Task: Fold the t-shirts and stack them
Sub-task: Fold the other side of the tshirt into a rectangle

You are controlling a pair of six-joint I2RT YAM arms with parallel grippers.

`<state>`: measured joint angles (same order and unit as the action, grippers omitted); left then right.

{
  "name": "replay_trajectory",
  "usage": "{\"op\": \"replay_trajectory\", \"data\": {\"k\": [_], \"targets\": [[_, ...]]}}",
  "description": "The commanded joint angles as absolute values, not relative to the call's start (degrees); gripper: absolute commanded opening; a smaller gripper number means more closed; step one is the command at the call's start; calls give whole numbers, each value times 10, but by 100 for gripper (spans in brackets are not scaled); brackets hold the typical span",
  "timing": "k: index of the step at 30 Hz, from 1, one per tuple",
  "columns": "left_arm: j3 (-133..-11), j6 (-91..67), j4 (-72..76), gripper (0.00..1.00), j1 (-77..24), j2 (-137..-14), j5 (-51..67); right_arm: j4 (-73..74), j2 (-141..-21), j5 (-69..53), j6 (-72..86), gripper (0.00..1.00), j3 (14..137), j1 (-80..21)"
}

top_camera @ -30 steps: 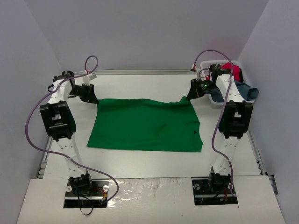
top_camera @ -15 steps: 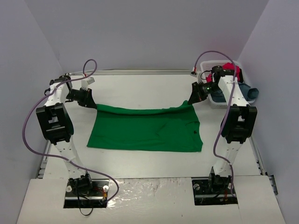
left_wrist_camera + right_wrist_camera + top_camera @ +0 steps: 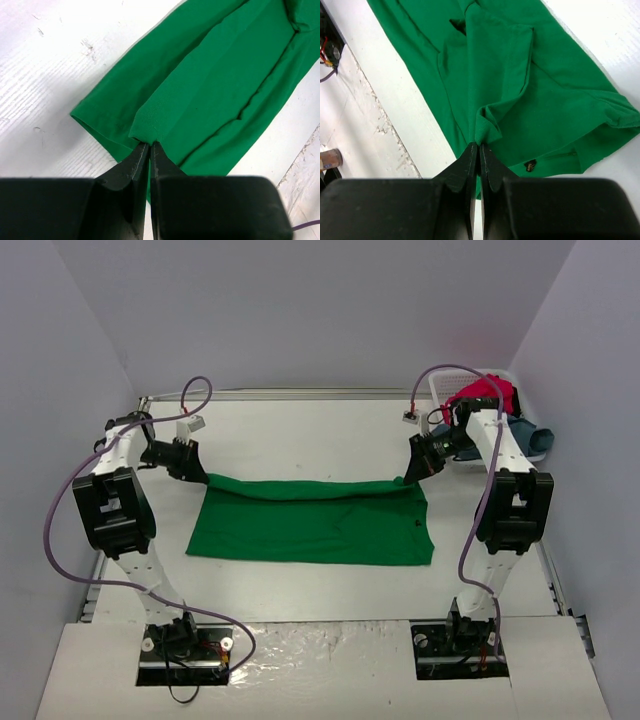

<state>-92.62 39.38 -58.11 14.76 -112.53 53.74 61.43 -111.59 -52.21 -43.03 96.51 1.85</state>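
my left gripper [image 3: 204, 479] and right gripper [image 3: 411, 478] pinch the 12 o'clock corners of the green t-shirt [image 3: 310, 530]; an uneven pull could skew the fold.

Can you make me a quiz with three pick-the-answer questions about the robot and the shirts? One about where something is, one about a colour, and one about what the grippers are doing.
1. Where is the red t-shirt?
A. In the white basket at the far right
B. Flat between the two arm bases
C. Hanging on the back wall

2. What colour is the t-shirt lying on the table?
A. Yellow
B. Green
C. Black

3. What are the left gripper and the right gripper doing?
A. Both hang open
B. Only one holds cloth
C. Both are shut on the green t-shirt's far edge

Answers: 1 A, red cloth sticks up out of the basket. 2 B, the top view shows it bright green. 3 C, each wrist view shows fingers pinched on a green fold.
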Motion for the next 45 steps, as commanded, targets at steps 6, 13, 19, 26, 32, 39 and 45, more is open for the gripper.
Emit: {"op": "replay_trajectory", "data": {"k": [6,13,19,26,32,39,45], "targets": [[-907,426,-590,2,156,-1066,539,658,-1060,-516,-458,0,926,11],[-901,439,-599,3,161,-1060,539,658,-1053,-512,-461,0,906,10],[-884,462,-609,2,161,-1056,547,647,-1050,-503,-461,0,885,9],[-871,517,-644,2,161,-1056,550,621,-1055,-495,-454,0,858,9],[-853,538,-641,4,161,-1056,540,604,-1061,-491,-448,0,839,9],[-839,579,-651,22,160,-1066,519,596,-1089,-483,-448,35,815,10],[-844,613,-672,33,161,-1055,505,600,-1093,-483,-447,40,824,9]]}}
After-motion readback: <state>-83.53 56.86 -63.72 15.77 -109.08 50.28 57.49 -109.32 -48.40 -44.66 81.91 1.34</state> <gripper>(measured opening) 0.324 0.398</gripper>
